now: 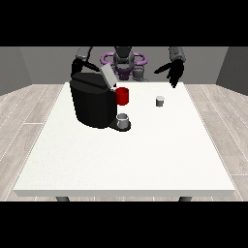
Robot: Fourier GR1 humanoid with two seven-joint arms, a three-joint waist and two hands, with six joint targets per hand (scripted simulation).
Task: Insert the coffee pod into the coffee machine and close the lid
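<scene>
While the robot (124, 60) stands small at the far edge of the white desk (126, 160), both of its arms reach forward over the surface. A black coffee machine (92, 102) sits on the desk at the view's left, well back from the near edge. Its grey lid (108, 76) is raised and tilted up toward the robot, so the top of the machine is open. A red part (122, 96) juts out from the machine's front, on the side facing the middle of the desk. Below that red part, a small grey cup (123, 119) stands on the machine's dark base.

The coffee pod (160, 101), a small pale cylinder, stands upright on the desk to the right of the machine, well apart from it and not touched by either hand.

The hand at the view's right (173, 70) hangs above the far edge of the desk, behind the pod and a little to its right, clear of it. Its black fingers (174, 81) are spread wide and point downward, holding nothing.

The arm at the view's left comes down behind the machine, and its hand (77, 66) shows just above the machine's top rear corner. I cannot tell how that hand is set, since it merges with the dark body of the machine.
</scene>
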